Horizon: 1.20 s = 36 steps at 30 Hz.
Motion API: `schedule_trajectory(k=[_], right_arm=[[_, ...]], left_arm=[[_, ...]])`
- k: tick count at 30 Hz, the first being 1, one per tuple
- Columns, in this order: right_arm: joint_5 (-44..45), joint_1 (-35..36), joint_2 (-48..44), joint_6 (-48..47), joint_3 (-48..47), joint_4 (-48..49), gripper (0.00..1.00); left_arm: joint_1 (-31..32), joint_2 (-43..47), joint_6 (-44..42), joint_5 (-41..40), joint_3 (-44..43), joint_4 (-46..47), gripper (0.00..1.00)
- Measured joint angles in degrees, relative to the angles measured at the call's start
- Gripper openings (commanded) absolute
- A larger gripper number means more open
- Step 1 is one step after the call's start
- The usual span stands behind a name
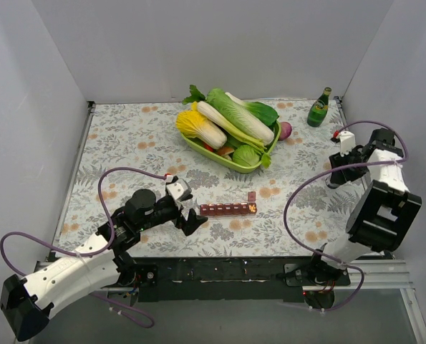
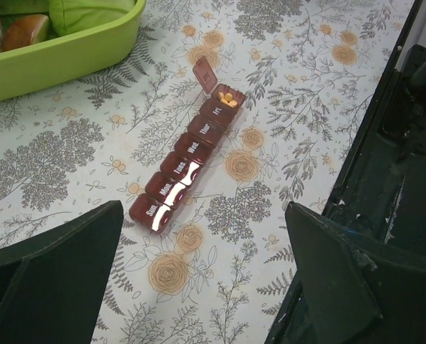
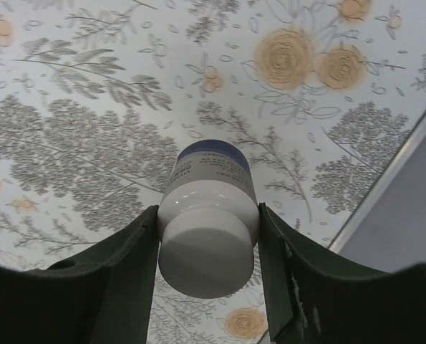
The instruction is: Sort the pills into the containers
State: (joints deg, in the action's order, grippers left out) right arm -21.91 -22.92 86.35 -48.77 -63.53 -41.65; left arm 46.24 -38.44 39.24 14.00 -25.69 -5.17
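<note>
The pills [image 2: 228, 98] lie as orange-yellow specks in the last compartment of the dark red organiser [image 2: 187, 161], its lid flipped up. The closed lids read Sun, Mon, Wed and Fri, the others less clearly. It lies on the floral tablecloth [image 2: 306, 64] near the green tray [image 2: 69, 61]. The left gripper [image 2: 204, 215] gapes wide just off the Sun end, holding nothing. The right gripper [image 3: 208, 236] clasps a white-capped bottle [image 3: 211, 179] whose label is unreadable.

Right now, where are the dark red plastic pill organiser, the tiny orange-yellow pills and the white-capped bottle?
dark red plastic pill organiser [image 2: 193, 147], left wrist view, middle lid.
orange-yellow pills [image 2: 228, 98], left wrist view, heap's centre.
white-capped bottle [image 3: 207, 251], right wrist view, its cap.
</note>
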Motion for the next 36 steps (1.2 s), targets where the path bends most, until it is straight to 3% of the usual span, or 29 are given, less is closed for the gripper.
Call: schedule_trajectory(k=[8, 13, 19, 29, 36], right_arm=[[2.7, -2.8, 13.6, -0.8, -10.6, 0.1, 0.61], [2.4, -2.7, 16.4, -1.1, -12.1, -0.5, 0.71], [2.5, -2.7, 16.6, -2.4, -12.0, -0.9, 0.91], [1.5, -1.7, 12.8, -5.6, -19.6, -7.4, 0.95], [-6.3, 9.0, 5.0, -11.2, -19.3, -11.4, 0.93]], left_arm=[[0.0, 0.4, -0.2, 0.3, 0.0, 1.1, 0.98], [0.0, 0.1, -0.9, 0.6, 0.0, 1.4, 0.98], [0.0, -3.0, -2.3, 1.7, 0.0, 2.2, 0.98], [0.0, -7.4, -7.0, 5.1, 0.0, 3.4, 0.98], [0.0, -11.4, -12.0, 7.3, 0.0, 3.8, 0.98]])
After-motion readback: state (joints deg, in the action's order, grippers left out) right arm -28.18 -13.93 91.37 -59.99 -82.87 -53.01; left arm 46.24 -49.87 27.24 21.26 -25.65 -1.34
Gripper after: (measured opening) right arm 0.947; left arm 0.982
